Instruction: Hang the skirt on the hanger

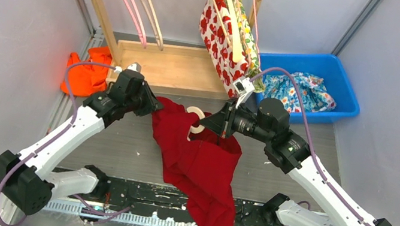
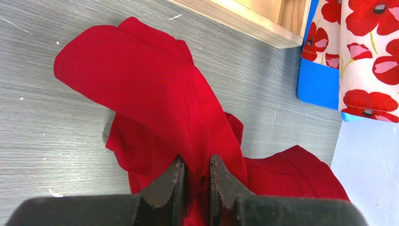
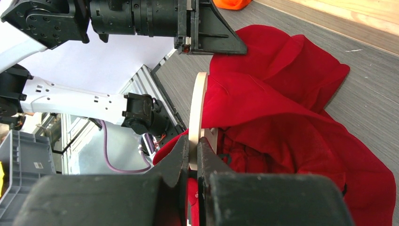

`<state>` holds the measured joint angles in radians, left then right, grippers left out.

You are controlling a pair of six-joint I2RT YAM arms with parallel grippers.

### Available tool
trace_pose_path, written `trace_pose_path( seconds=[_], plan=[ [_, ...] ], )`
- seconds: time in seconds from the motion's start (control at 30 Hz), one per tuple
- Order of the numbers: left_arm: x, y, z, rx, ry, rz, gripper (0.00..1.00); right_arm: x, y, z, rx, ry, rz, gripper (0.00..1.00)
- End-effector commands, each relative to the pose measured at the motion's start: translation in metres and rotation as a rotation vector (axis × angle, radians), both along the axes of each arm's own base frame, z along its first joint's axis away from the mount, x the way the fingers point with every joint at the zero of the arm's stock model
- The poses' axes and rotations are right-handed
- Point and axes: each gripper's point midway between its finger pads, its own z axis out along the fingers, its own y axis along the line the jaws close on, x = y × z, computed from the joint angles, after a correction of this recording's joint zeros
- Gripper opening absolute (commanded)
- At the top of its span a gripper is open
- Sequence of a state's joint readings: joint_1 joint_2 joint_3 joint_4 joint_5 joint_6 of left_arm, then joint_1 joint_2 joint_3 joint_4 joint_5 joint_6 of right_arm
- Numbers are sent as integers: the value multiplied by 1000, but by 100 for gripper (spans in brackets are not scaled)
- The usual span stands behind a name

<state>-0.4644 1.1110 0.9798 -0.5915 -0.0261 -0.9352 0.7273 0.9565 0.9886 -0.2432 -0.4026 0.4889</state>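
Note:
The red skirt (image 1: 201,168) hangs in the middle between both arms, its lower end trailing over the near rail. My left gripper (image 1: 153,107) is shut on the skirt's upper left edge; in the left wrist view a fold of the skirt (image 2: 155,99) runs between the left gripper's (image 2: 196,170) fingers. A pale wooden hanger (image 1: 196,120) pokes out of the cloth near the top. My right gripper (image 3: 193,151) is shut on that hanger (image 3: 198,101), whose thin edge rises from the jaws with the skirt (image 3: 282,117) draped on its right side.
A wooden rack (image 1: 168,65) at the back carries pink and wooden hangers (image 1: 136,0) and a poppy-print garment (image 1: 225,32). A blue bin (image 1: 343,93) with floral cloth sits at the back right. An orange cloth (image 1: 87,74) lies at the back left.

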Motion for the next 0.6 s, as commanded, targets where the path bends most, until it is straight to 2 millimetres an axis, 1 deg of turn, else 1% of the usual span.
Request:
trace_pose_path(
  seconds=[0.0, 0.1, 0.17, 0.23, 0.3, 0.37, 0.47, 0.57],
  plan=[
    [-2, 37, -2, 182, -40, 18, 5, 9, -3, 59, 129, -140, -38, 1],
    [-2, 41, 0, 191, -43, 23, 8, 11, -1, 59, 118, -133, -38, 1],
    [-2, 43, 2, 197, -46, 20, 13, 13, 1, 58, 111, -127, -34, 1],
    [-3, 46, 4, 206, -53, 22, 23, 17, 4, 56, 101, -115, -33, 1],
    [-5, 48, 8, 204, -72, 24, 37, 19, 9, 55, 100, -105, -21, 1],
    [-7, 48, 13, 195, -98, 18, 49, 22, 14, 52, 91, -93, -15, 1],
    [-10, 51, 19, 188, -129, 23, 59, 29, 20, 45, 69, -71, -8, 1],
    [-10, 53, 22, 183, -150, 33, 67, 35, 29, 40, 59, -39, 3, 1]
  ],
)
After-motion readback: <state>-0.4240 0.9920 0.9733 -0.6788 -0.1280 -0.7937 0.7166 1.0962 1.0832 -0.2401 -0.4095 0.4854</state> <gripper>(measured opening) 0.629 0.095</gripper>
